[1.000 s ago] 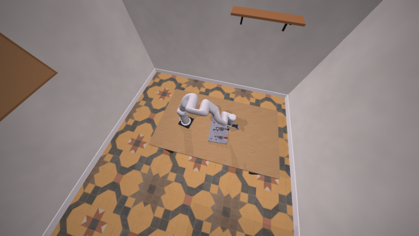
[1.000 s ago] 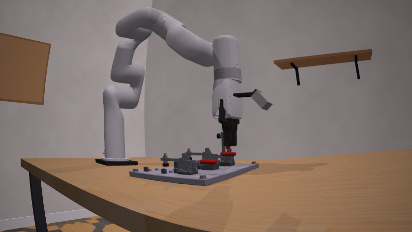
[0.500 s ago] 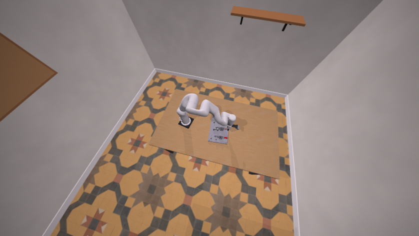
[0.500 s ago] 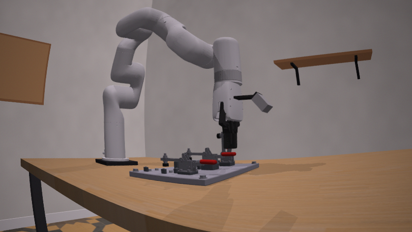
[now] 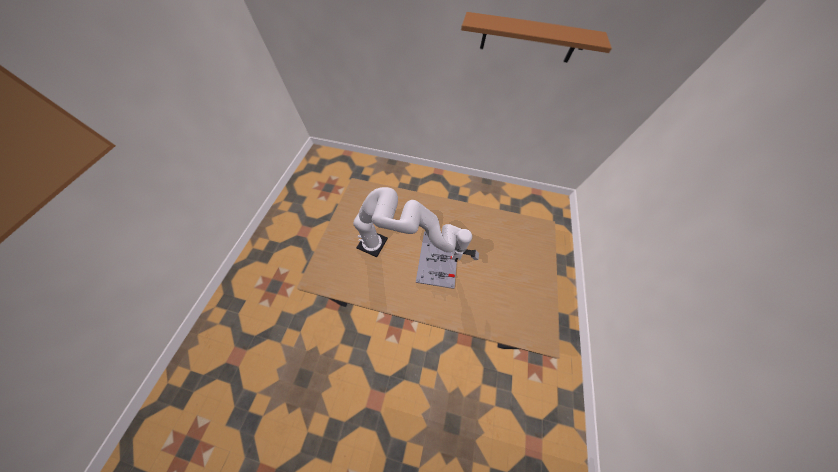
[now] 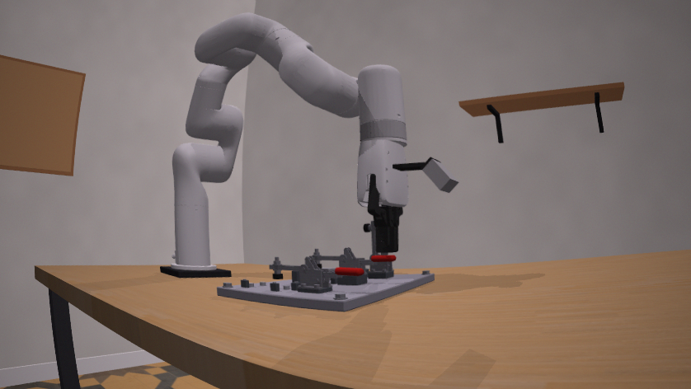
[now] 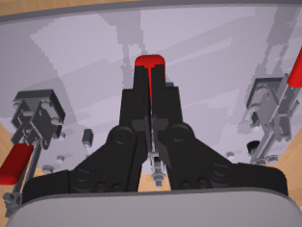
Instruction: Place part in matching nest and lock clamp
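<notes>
Directly beneath the pincer [image 5: 456, 257] [image 6: 387, 250] [image 7: 150, 68] lay the red handle of the middle clamp [image 6: 383, 258] [image 7: 149, 60], with the fingertips at or just above it; whether they touched could not be told. The pincer was narrow, its fingers drawn together with nothing gripped between them, and the red grip showed past their tips.

Ahead of those tips, towards the arm's base, the middle clamp's bar [image 6: 331, 257] ran out about level. To one side of the pincer, the near clamp's red handle [image 5: 451, 275] [image 6: 349, 271] [image 7: 295, 72] lay low as well; on the other side, the far clamp's bar [image 6: 373, 241] stood upright.

The part could not be made out, neither beside the fixture plate [image 5: 436, 282] [image 6: 387, 294] [image 7: 192, 29] nor in a nest; the arm and the clamps hid much of the area around the pincer.

The step in hand looked like work on the middle handle, most likely the closing press with shut fingers. If the part lay under that bar, the next move called for a straight push down until the handle met its own stop, then a clean lift away. A handle left short of dead centre could pass for locked, so its rest and the bar's level needed checking after release.
</notes>
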Available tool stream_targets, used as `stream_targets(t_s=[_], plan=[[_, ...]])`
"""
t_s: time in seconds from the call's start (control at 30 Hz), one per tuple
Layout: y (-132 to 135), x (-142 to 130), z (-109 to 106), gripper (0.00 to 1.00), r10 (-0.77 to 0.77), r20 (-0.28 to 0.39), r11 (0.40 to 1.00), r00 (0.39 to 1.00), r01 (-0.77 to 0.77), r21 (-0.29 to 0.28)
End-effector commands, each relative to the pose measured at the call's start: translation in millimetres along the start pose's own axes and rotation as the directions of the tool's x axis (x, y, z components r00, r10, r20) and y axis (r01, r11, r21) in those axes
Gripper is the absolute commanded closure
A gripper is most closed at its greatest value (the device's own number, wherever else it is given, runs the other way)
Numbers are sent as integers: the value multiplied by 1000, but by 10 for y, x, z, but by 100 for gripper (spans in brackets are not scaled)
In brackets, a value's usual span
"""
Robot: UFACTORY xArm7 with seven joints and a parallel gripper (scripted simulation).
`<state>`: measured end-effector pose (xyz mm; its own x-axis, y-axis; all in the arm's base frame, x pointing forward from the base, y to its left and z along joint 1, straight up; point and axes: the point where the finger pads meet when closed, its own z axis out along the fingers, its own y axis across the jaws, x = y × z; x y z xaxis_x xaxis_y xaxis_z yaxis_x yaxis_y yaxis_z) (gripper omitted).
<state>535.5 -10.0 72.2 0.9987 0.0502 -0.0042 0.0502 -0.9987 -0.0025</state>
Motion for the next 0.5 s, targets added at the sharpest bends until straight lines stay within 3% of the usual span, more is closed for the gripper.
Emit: stream_targets(t_s=[0.0,0.47], plan=[[1,16,-20,100,0,-5,1000,1000,0,-1],[1,16,0,100,0,-5,1000,1000,0,-1]])
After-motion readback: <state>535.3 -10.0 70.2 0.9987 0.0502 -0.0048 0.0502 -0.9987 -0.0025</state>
